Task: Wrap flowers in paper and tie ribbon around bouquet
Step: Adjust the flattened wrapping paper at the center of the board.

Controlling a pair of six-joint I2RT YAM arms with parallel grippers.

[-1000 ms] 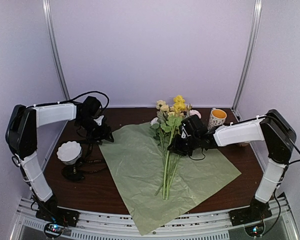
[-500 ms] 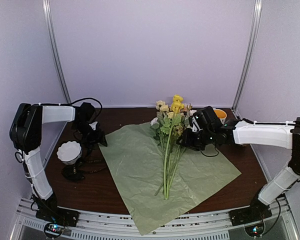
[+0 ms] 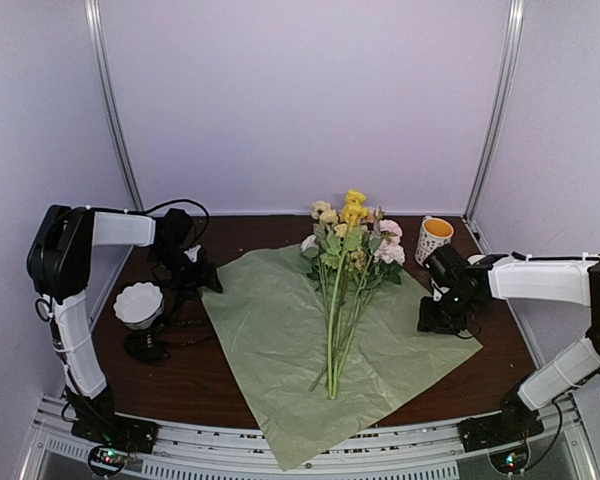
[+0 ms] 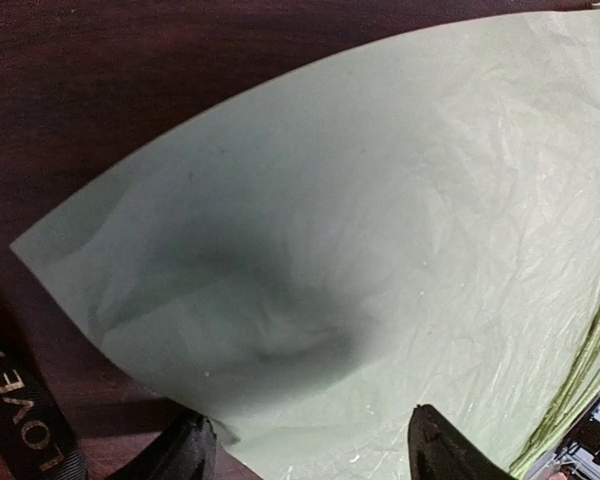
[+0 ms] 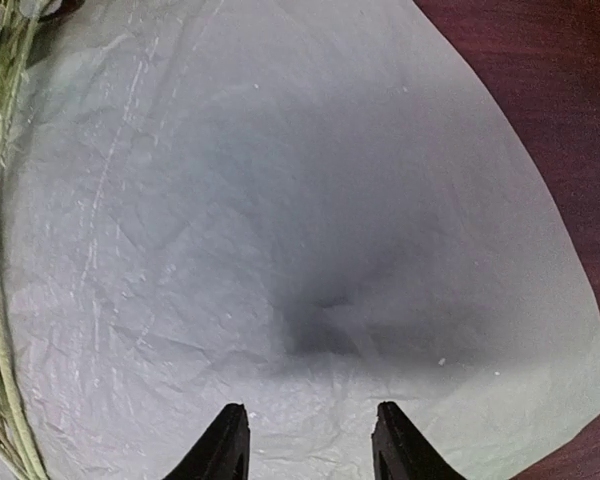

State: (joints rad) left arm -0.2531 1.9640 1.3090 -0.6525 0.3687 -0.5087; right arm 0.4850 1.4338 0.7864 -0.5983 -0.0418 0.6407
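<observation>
The flowers point(image 3: 337, 290) lie along the middle of the paper point(image 3: 270, 335), so the left gripper point(image 4: 310, 452) and right gripper point(image 5: 307, 440), both open and empty above its sides, should pinch only the edges and fold gently inward.

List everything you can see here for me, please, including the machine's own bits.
paper: one sheet, pale green and crinkled, spread flat across the middle of the table
flowers: one bunch, yellow, pink and cream heads on green stems, lying on the paper with the heads toward the far side
mug: one, white and patterned, orange inside, at the far right of the table
fluted bowl: one, white, on the left side of the table
ribbon: one, black with pale lettering, on the table near the paper's left corner
table: one, dark brown wood
left gripper: one, black, open, over the paper's left corner
right gripper: one, black, open, over the paper's right part
</observation>
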